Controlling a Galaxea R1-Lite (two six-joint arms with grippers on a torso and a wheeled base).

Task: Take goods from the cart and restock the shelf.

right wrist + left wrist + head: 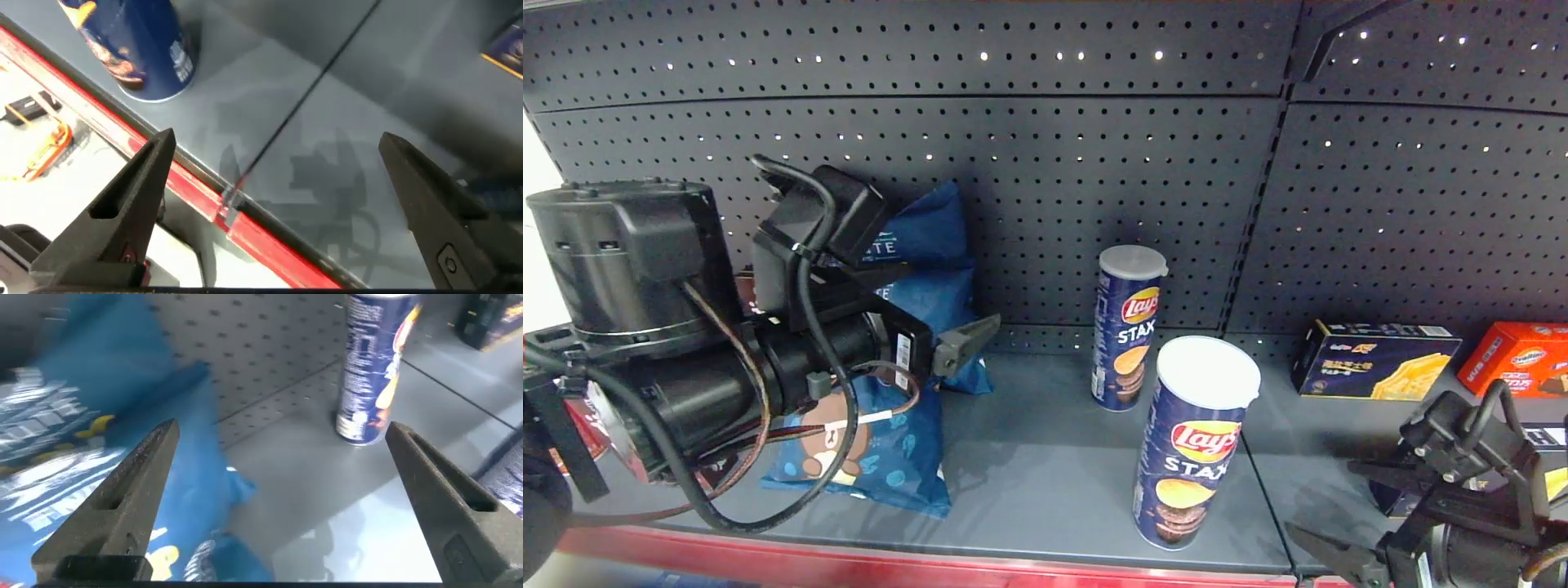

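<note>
Currently left pincer gapes empty beside blue bags, right pincer likewise near front can.

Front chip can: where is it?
Head view, right of centre: front chip can stands upright near the front edge of the shelf, just ahead of the rear chip can, blue snack bag to its left.

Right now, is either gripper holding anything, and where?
Nothing is held: the left gripper is open beside the blue bags, the right gripper open above the shelf edge.
</note>
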